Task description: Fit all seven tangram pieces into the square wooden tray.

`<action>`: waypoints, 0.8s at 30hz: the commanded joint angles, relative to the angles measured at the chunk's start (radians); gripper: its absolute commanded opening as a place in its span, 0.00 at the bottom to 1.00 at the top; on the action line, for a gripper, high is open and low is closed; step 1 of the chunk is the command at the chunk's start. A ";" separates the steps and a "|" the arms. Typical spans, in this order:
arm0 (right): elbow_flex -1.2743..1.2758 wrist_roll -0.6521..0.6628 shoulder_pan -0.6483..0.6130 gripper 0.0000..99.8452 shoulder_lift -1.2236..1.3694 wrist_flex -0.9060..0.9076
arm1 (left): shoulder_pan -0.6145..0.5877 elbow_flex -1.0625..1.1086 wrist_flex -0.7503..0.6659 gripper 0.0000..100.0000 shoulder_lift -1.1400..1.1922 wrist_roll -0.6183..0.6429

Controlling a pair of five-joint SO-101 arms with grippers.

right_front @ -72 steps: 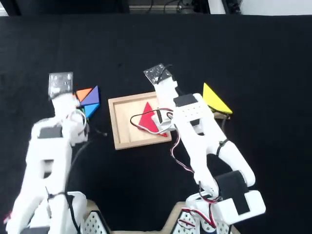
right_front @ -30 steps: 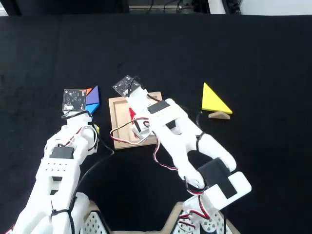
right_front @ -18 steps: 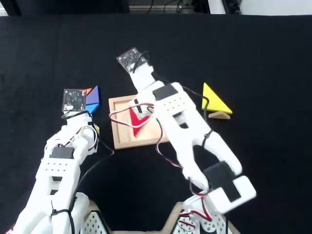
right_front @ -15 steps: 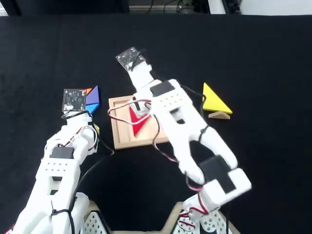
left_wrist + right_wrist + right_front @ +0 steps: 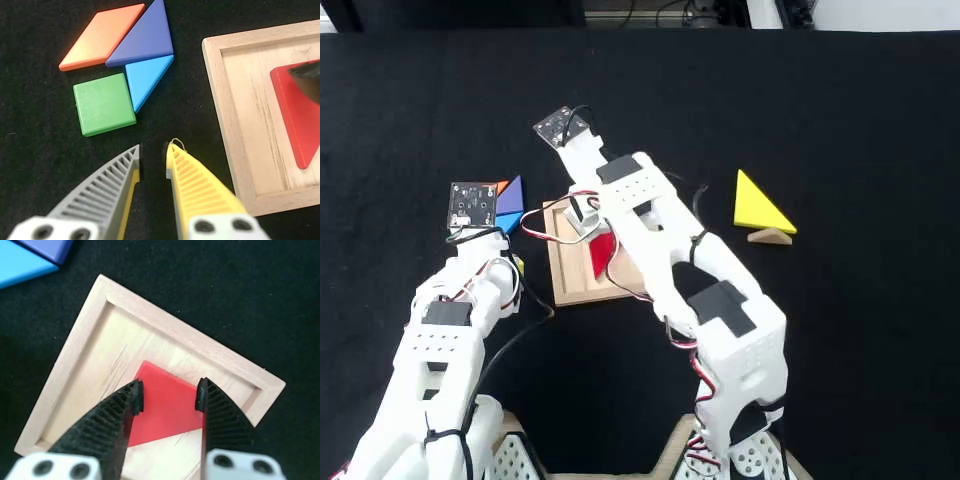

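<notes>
Right claw [image 5: 167, 392] parted, poised over red triangle [image 5: 165, 415], gripping nothing. Left claw [image 5: 152, 150] barely parted, empty, just beside tray [image 5: 220, 100]. High view adds black cloth bench [image 5: 860, 120], cables [image 5: 660, 12] past far edge, yellow triangle [image 5: 757, 205] touching small tan triangle [image 5: 769, 236], well apart from tray. Left wrist adds dark blue triangle [image 5: 145, 40], orange parallelogram [image 5: 100, 36], green square [image 5: 104, 102], light blue triangle [image 5: 145, 77], clustered. Flat matte pieces; pale grained wood, raised rim.
</notes>
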 commanded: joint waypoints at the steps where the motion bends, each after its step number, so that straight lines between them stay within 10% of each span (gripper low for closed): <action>1: -0.070 0.002 -0.008 0.18 0.008 0.020 | 0.007 -0.007 -0.020 0.11 -0.025 0.009; 24: -0.130 0.002 0.080 0.18 0.031 0.325 | 0.010 -0.007 -0.020 0.11 -0.025 0.009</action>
